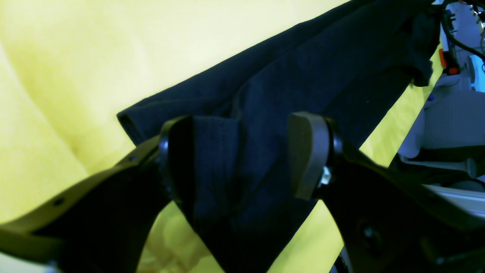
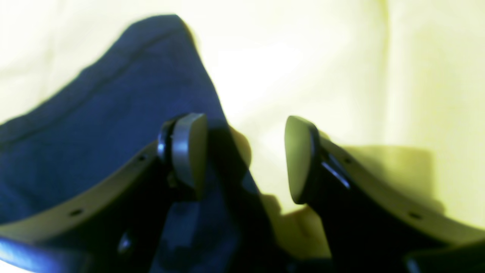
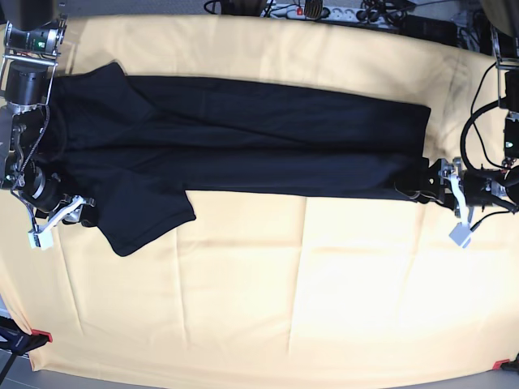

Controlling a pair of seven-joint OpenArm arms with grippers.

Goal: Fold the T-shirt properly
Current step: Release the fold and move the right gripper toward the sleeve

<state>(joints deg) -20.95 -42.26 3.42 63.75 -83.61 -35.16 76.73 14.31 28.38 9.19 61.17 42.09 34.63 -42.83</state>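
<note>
The black T-shirt (image 3: 243, 138) lies as a long band across the far half of the table, with a sleeve flap (image 3: 146, 211) sticking out toward the front at the left. My left gripper (image 3: 420, 186) is open at the shirt's right end. In the left wrist view the left gripper (image 1: 242, 159) straddles a corner of the T-shirt (image 1: 303, 68), with cloth between its spread jaws. My right gripper (image 3: 75, 212) is open at the shirt's left end. In the right wrist view the right gripper (image 2: 246, 159) has one finger (image 2: 187, 151) over the T-shirt (image 2: 94, 125) and the other over bare yellow cloth.
The yellow table cloth (image 3: 284, 284) covers the whole table. Power strips and cables (image 3: 324, 11) lie along the far edge. Red marks (image 3: 40, 335) sit at the front corners. Arm bases and cables stand at both sides (image 3: 507, 121).
</note>
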